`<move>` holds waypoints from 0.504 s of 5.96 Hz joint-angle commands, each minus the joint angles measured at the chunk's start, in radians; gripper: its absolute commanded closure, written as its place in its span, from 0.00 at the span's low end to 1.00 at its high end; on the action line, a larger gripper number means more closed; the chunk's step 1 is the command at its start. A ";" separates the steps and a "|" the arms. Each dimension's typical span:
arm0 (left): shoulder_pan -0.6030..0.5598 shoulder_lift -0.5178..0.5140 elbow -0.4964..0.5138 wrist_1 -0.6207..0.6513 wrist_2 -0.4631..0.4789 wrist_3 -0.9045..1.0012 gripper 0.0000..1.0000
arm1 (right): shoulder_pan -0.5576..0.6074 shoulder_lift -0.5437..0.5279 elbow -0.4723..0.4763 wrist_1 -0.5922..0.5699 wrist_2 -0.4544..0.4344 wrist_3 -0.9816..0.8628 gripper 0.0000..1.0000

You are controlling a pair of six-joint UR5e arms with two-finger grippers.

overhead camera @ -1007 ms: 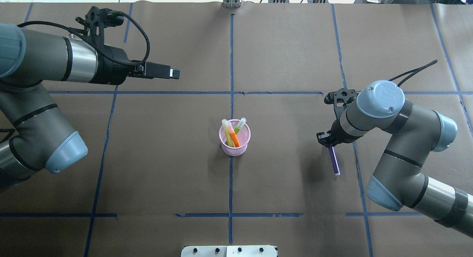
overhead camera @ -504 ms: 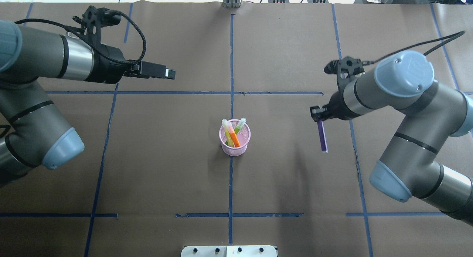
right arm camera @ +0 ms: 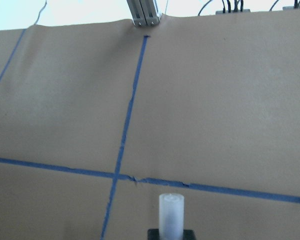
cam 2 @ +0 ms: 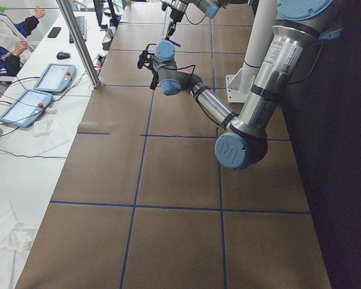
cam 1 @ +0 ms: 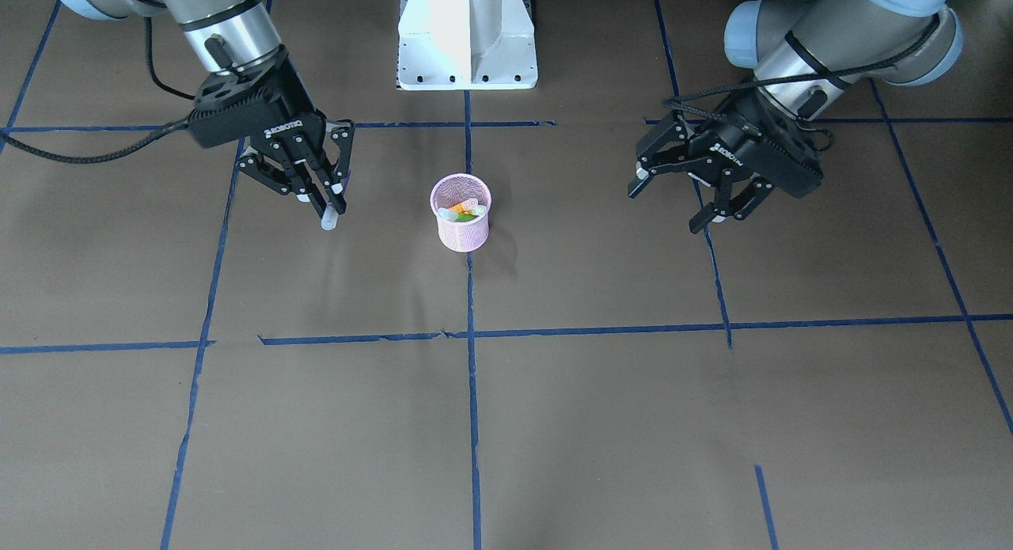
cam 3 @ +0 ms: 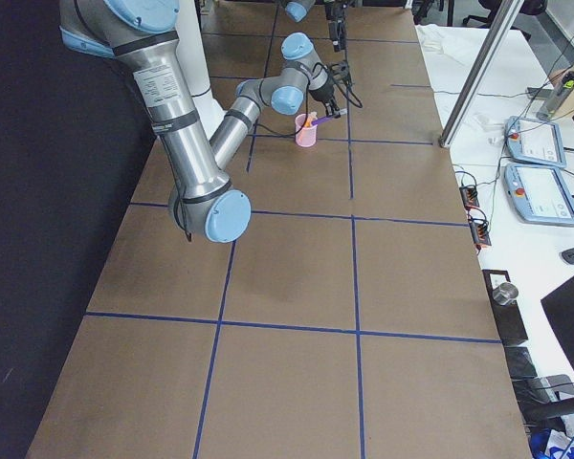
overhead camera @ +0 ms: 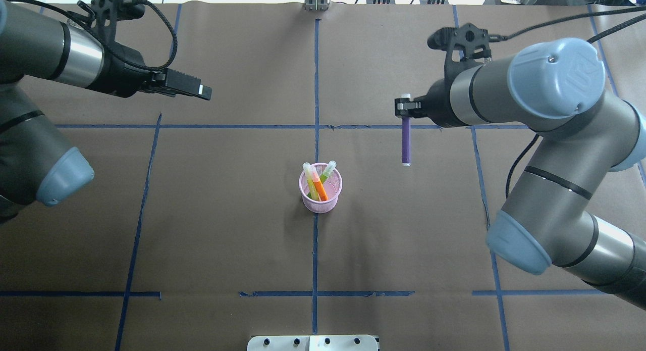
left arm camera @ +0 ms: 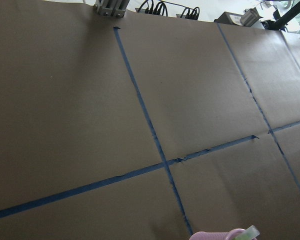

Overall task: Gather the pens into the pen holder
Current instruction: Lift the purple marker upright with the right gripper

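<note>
You'll find the purple pen (overhead camera: 406, 144) upper right of centre in the overhead view, clamped at its top end by the right gripper (overhead camera: 404, 107) (pale cap pointing away from the fingers). It is well apart from the pink mesh pen holder (overhead camera: 320, 199) at centre frame, where the orange pen (overhead camera: 321, 189) and green pen (overhead camera: 327, 171) lean, caps up. The left gripper (cam 1: 669, 210), upper right in the front view, has its 2 fingers spread wide.

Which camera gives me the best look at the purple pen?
Overhead exterior: the purple pen shows full length, held in the right hand. Front-facing shows mostly its pale cap below the hand; right wrist only the cap end; side views, a tiny sliver; left wrist, nothing.
</note>
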 commanded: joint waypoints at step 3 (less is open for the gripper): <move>-0.110 0.060 0.006 0.172 -0.074 0.297 0.00 | -0.223 0.010 -0.036 0.295 -0.379 -0.210 1.00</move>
